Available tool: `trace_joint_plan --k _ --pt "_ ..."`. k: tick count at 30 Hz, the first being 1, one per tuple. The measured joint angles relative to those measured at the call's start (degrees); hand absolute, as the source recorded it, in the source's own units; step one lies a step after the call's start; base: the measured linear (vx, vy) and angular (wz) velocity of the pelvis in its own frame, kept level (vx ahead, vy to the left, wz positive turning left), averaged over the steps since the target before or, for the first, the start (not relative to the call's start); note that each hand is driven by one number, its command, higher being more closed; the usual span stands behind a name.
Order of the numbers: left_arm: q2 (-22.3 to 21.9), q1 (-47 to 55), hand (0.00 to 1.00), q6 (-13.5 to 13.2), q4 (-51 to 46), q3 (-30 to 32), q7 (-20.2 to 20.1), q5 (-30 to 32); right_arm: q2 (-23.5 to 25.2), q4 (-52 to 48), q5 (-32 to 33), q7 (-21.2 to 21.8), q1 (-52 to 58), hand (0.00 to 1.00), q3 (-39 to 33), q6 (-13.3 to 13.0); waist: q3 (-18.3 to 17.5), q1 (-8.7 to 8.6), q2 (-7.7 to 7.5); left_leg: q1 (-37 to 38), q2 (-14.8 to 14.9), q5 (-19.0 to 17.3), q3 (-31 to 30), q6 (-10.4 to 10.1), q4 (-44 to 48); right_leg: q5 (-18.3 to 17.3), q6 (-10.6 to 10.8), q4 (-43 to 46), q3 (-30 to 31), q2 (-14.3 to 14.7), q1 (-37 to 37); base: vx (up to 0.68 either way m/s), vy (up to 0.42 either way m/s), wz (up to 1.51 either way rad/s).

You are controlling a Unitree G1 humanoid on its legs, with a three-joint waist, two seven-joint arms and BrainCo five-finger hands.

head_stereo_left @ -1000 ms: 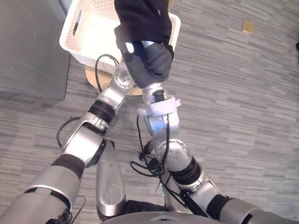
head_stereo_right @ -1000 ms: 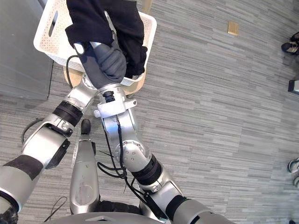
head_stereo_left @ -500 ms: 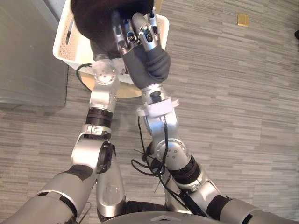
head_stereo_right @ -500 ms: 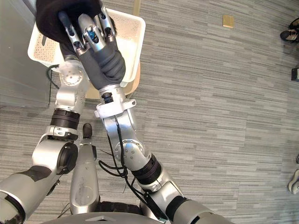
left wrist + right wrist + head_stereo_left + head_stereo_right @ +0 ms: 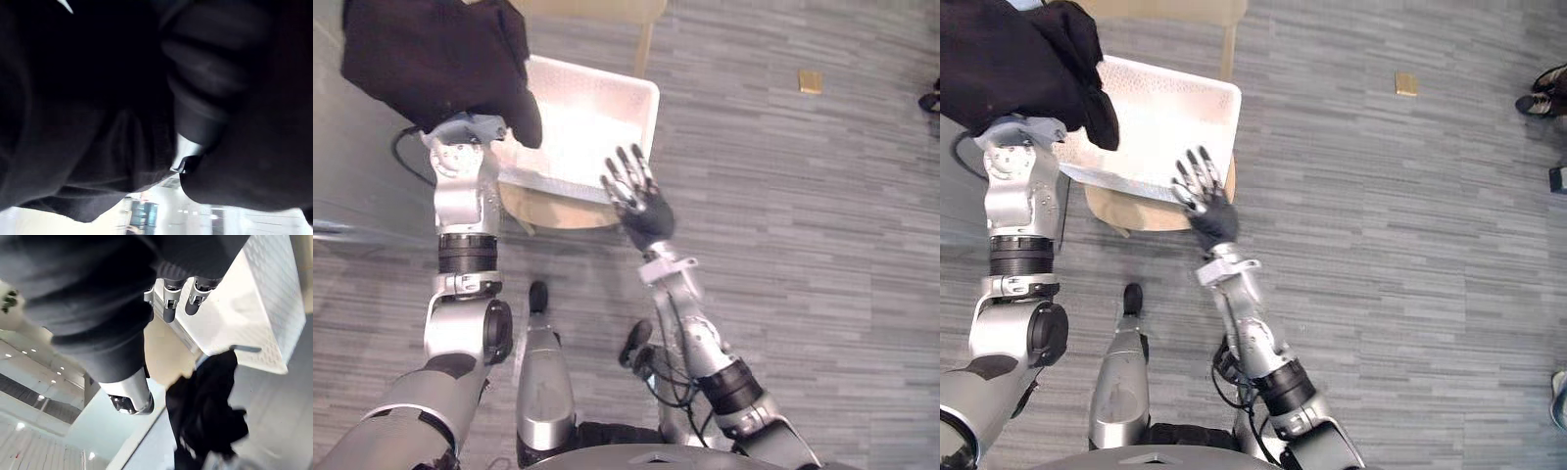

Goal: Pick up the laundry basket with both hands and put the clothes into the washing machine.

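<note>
Grey striped floor (image 5: 822, 294) runs under everything. Ahead of me the white laundry basket (image 5: 607, 108) sits on a wooden chair (image 5: 558, 211), its long side lying across me and skewed a little, its right end further off. What I can see of its inside is bare white.

The black garment (image 5: 431, 59) is not in the basket. It hangs up high on my left arm, a soft dark bundle draped over my left robot hand (image 5: 215, 83) and sagging past the wrist. It covers that hand so fully that I cannot tell how it is gripped. It lies to the left of the basket and above it, toward the smooth grey panel (image 5: 352, 196) on that side. I take that panel for the washing machine, though I cannot be sure.

My right robot hand (image 5: 641, 206) is spread wide and holds nothing. It hovers at the basket's near rim, well apart from the cloth. So the left is the hand that has the garment, and the way to go is further left toward the panel. The cloth looks limp and heavy-folded and could slip or trail.
</note>
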Motion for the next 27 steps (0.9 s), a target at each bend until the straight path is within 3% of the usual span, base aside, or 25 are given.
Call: trace_joint_plan --k 3,7,11,16,20,23,24,25,26,27 --pt "0.15 5.80 1.00 -1.81 -8.55 2.39 -0.46 -0.13 -1.26 -4.68 -3.98 0.27 4.88 0.00 -6.49 0.52 -1.89 -0.93 -0.08 4.29 -0.70 0.39 1.25 0.37 -2.72 0.44 0.71 -1.93 0.51 -0.29 3.57 0.05 0.030 -0.06" --pt "-1.03 21.15 1.00 -2.48 -19.18 5.42 -2.38 -0.59 -1.18 -7.03 -7.42 1.87 10.75 0.00 -13.63 2.46 -11.13 -2.33 -0.06 7.69 -1.64 0.48 4.06 0.65 -6.52 2.24 2.10 -6.61 2.25 -0.27 5.92 0.12 0.035 -0.19" --pt "-3.56 35.47 1.00 -2.72 -29.82 8.64 -5.54 -1.38 1.24 -6.95 -14.78 2.48 16.08 0.00 -25.36 4.06 -16.24 -2.90 -0.03 11.72 -2.45 -0.62 5.90 0.96 -8.21 3.47 2.62 -9.81 3.47 -0.55 9.51 0.09 0.033 -0.18" --pt "-5.31 47.43 1.00 -2.79 -35.84 11.97 -9.77 -5.30 3.78 -3.13 -23.05 2.34 20.01 0.00 -36.08 5.09 -18.93 -4.05 0.45 14.55 -3.63 -1.23 7.64 1.59 -9.37 3.55 2.57 -9.76 4.98 -1.68 10.71 0.02 0.047 -0.14" --pt "-8.87 53.22 1.00 -2.80 -40.64 14.75 -11.77 -6.32 5.86 9.62 -33.26 0.49 21.01 0.00 -43.67 5.21 -20.32 -4.13 1.82 15.22 -4.47 -2.17 10.47 2.26 -9.73 5.39 1.31 -9.34 6.95 -2.58 9.13 -0.05 0.076 -0.36" --pt "-10.89 55.22 1.00 -2.54 -42.34 15.66 -12.16 -6.21 6.10 20.58 -38.29 -2.53 21.11 0.00 -45.46 6.24 -20.48 -4.08 3.95 14.80 -4.65 -2.81 10.49 3.44 -7.67 10.47 -2.61 -6.51 5.72 -2.79 6.05 -0.10 0.110 -0.43" --pt "-11.08 55.53 1.00 -2.39 -43.15 15.45 -12.18 -6.19 6.61 23.61 -41.33 -3.82 21.29 0.00 -46.12 6.56 -21.23 -4.11 5.21 13.01 -3.72 -3.83 10.24 5.27 -5.20 15.13 -3.62 -11.39 5.83 -1.26 7.10 -0.22 0.127 -0.35" --pt "-11.26 55.32 1.00 -2.16 -43.48 14.75 -12.19 -6.18 8.09 24.62 -44.71 -5.23 21.80 0.00 -47.68 7.06 -21.12 -4.18 6.21 12.00 -2.26 -4.26 10.36 6.33 -4.25 7.68 -5.09 0.12 5.49 -2.37 6.75 -0.19 0.085 -0.05" --pt "-11.18 55.29 1.00 -2.14 -43.78 13.62 -12.04 -6.18 7.98 25.58 -46.33 -5.95 22.69 0.00 -47.55 7.42 -21.18 -4.64 6.09 11.94 -2.54 -4.26 9.56 6.58 -3.92 4.67 -4.09 8.26 5.29 -3.13 6.92 -0.16 0.045 0.44" --pt "-11.20 55.79 1.00 -2.18 -44.99 11.44 -11.92 -6.09 8.03 29.10 -48.51 -7.00 24.01 0.00 -48.93 7.51 -21.94 -4.95 4.72 11.00 -4.22 -4.38 7.15 6.94 -3.49 4.28 -2.30 16.52 7.64 -2.72 9.65 -0.13 0.001 0.70"
